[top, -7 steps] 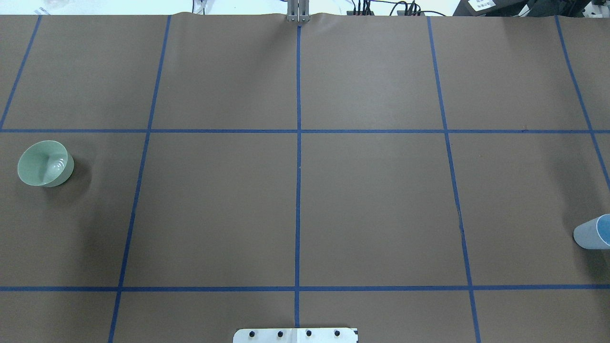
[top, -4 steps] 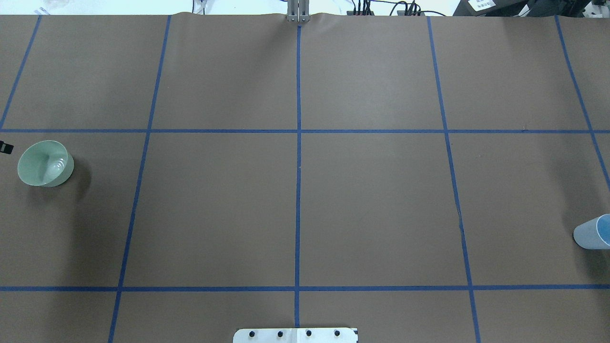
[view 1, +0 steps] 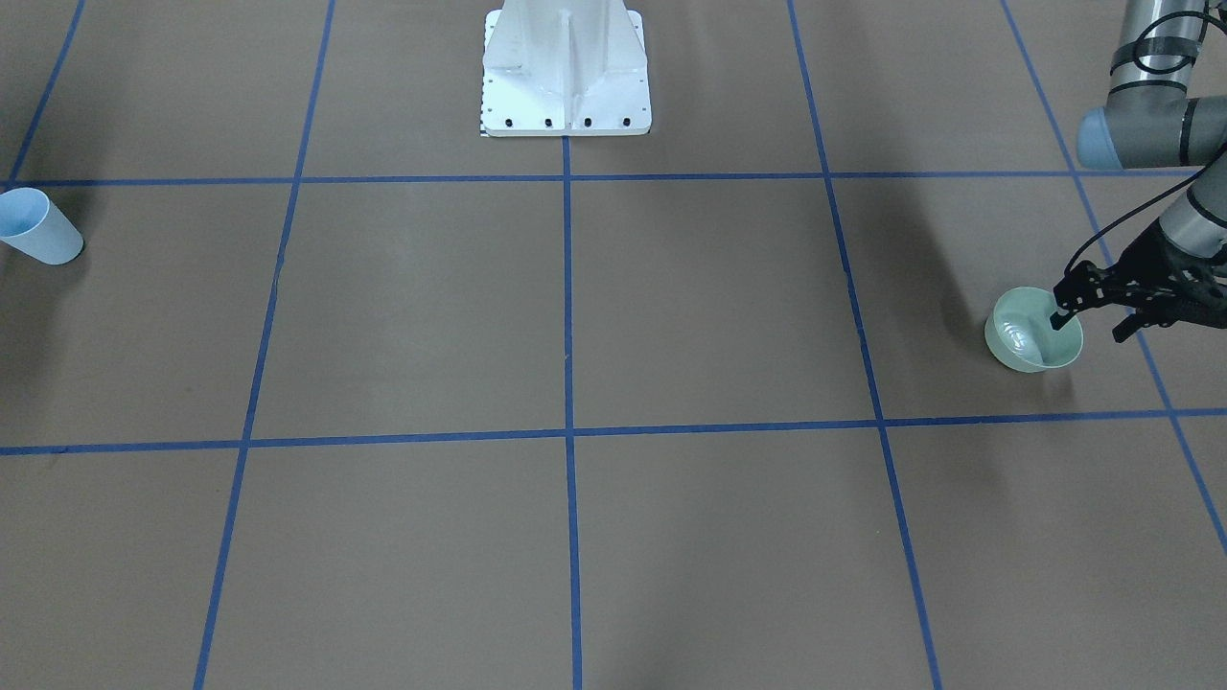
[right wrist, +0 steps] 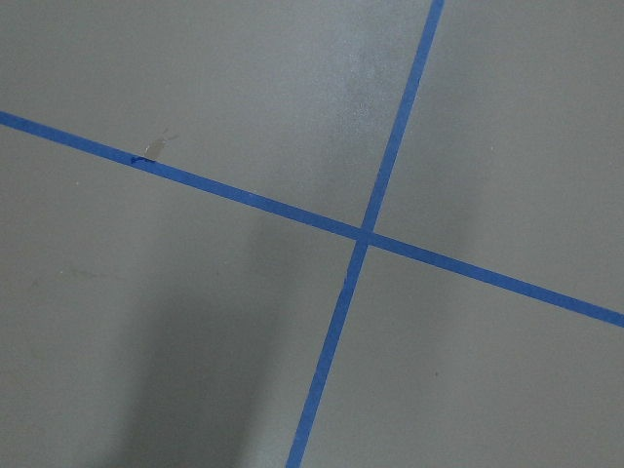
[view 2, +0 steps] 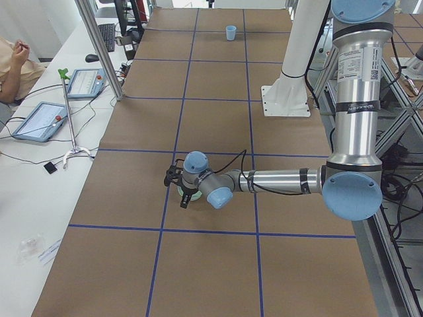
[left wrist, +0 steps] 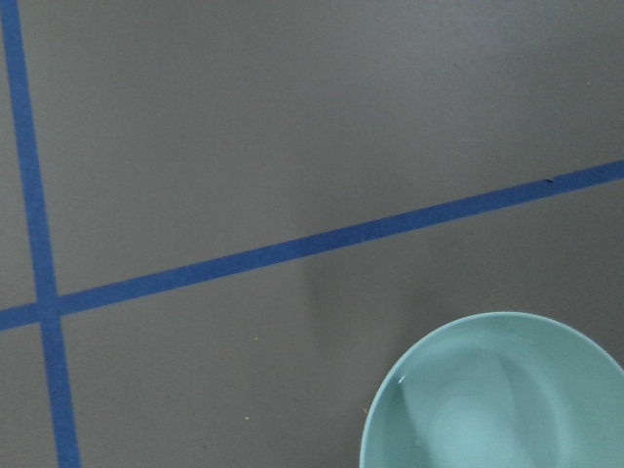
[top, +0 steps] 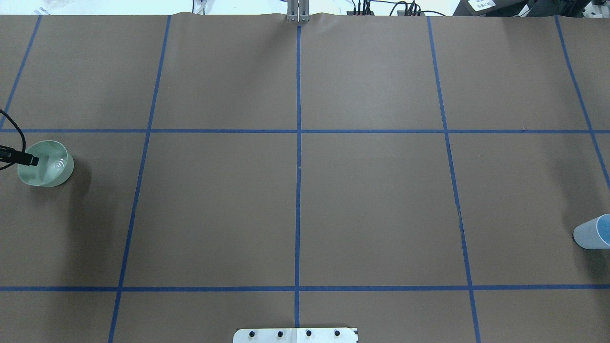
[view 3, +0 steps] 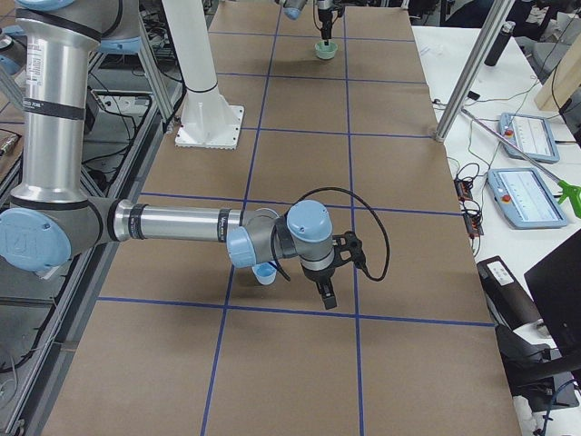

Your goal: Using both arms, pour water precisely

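While the left pincer gapes over the green bowl rim, blue cup near right pincer, its grip untellable

Brown table, blue tape grid — green bowl, blue cup, white pedestal on it.

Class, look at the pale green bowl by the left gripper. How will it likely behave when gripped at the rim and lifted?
The green bowl looks rigid and glossy, so probably stiff but slippery. It looks empty, so nothing should slosh if tilted. Its narrow base suggests a push could tip it.
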You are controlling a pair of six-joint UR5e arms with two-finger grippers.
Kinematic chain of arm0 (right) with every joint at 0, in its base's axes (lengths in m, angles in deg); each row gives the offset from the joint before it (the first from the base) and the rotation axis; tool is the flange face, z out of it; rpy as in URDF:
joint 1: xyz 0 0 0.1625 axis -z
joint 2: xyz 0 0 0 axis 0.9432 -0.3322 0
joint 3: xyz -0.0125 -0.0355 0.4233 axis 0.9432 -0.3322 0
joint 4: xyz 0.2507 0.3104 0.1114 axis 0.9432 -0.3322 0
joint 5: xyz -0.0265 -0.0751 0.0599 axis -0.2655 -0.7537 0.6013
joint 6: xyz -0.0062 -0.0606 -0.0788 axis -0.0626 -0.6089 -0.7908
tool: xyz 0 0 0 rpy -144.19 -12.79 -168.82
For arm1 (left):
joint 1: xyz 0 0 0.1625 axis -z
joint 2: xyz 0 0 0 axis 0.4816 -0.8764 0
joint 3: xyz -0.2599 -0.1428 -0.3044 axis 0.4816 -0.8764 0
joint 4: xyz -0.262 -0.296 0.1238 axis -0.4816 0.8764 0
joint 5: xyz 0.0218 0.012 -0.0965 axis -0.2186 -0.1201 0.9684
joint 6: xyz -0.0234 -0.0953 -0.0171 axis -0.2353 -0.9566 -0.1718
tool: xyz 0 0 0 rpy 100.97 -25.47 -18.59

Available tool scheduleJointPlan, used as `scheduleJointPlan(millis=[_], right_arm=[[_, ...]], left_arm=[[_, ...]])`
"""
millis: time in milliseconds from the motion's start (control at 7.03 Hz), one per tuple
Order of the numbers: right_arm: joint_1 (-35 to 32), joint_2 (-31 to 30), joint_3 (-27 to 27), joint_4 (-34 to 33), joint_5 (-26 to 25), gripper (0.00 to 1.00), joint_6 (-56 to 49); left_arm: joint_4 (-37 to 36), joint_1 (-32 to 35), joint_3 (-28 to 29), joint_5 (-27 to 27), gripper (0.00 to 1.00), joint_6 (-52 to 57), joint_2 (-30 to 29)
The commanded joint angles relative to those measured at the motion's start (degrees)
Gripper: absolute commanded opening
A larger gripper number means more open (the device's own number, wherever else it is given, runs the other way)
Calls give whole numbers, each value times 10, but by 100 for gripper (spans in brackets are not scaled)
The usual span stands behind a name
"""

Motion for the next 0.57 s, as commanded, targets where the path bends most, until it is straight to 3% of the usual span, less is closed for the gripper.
scheduleJointPlan(millis=[0, 427], right_arm=[[0, -1, 0, 0, 0, 100, 0], [0, -1, -3, 0, 2, 100, 1]], left_arm=[[13, -3, 2, -4, 0, 2, 0], [6, -2, -16, 20, 0, -5, -26]])
